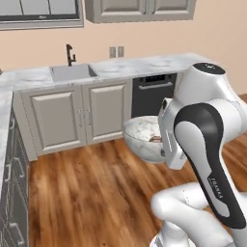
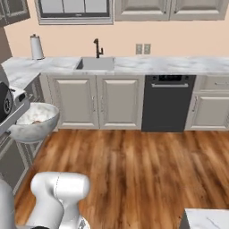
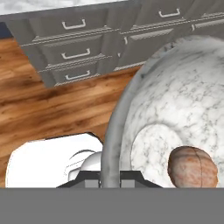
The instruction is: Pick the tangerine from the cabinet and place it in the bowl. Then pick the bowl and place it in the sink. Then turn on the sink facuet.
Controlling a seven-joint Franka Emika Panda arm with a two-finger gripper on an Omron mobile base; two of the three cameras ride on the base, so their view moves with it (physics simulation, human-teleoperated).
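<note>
Marbled bowl [image 3: 183, 100] — tangerine [image 3: 192, 167] inside — rim pinched by gripper [image 3: 110, 175] (over wood floor [image 2: 147, 165]); sink [image 2: 95, 64] far.

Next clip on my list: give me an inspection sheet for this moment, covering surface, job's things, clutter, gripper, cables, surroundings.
Surface: white marble counter along the far wall, wood floor below.
Job's things: bowl held up over the floor, away from the counter; tangerine lying inside it; sink set in the counter, with nothing seen in it; sink faucet standing behind the basin, no water seen.
Clutter: paper towel roll upright on the counter left of the sink.
Gripper: gripper shut on the bowl's rim.
Cables: nothing seen.
Surroundings: black dishwasher right of the sink; wall outlets above the counter.
</note>
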